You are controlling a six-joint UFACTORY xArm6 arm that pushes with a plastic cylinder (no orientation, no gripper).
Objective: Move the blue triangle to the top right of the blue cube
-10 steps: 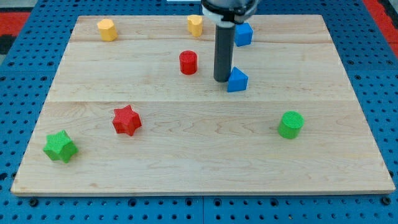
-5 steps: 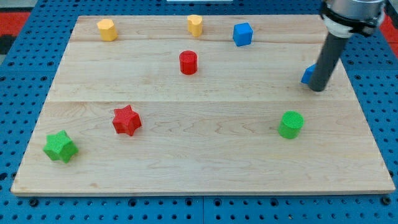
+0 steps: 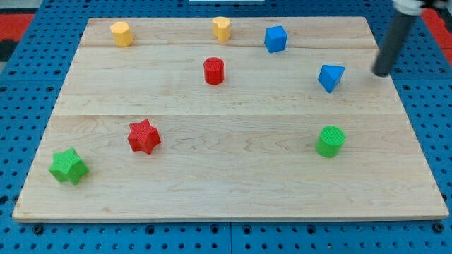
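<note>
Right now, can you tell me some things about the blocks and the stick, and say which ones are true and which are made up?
1. The blue triangle sits lower and further to the view's right than the blue cube. True.
2. My tip is touching the blue triangle. False: it stands apart, on the triangle's right.
3. The red cylinder is left of the blue triangle. True.
4. The green cylinder is at the view's top. False: it is near the bottom right.
5. Two yellow blocks sit along the top. True.
</note>
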